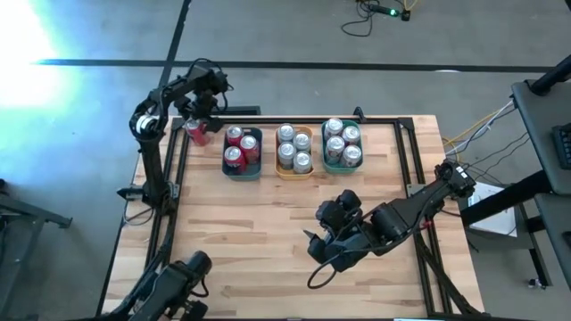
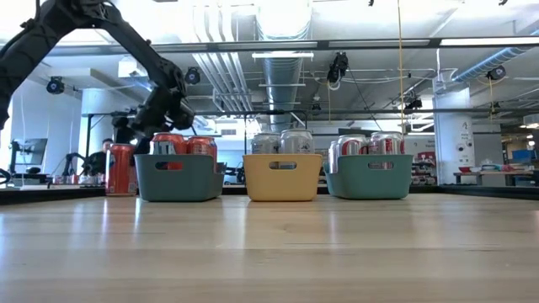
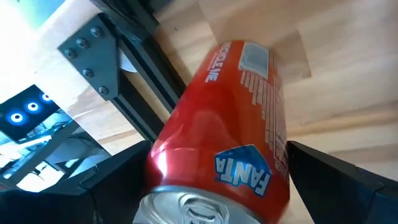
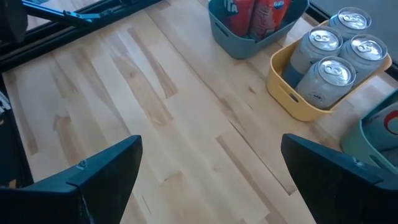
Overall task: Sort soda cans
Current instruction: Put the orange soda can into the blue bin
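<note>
At the desk's [image 1: 268, 223] far left, the left claw [image 1: 198, 125] pinches a red can [image 1: 196, 132]; the right claw [image 1: 323, 245] hovers spread mid-desk.

- Table [image 1: 268, 232]: pale wood planks, smooth, slight sheen; dark matt metal framing along its edges.
- Red can [image 3: 230, 130]: glossy painted metal, bright bare-metal top.
- Silver cans [image 4: 329, 59]: dull metallic bodies, shiny tops.
- Trays [image 2: 282, 177]: smooth matt plastic.
- Left gripper [image 3: 205, 186] fingers: matt black.
</note>
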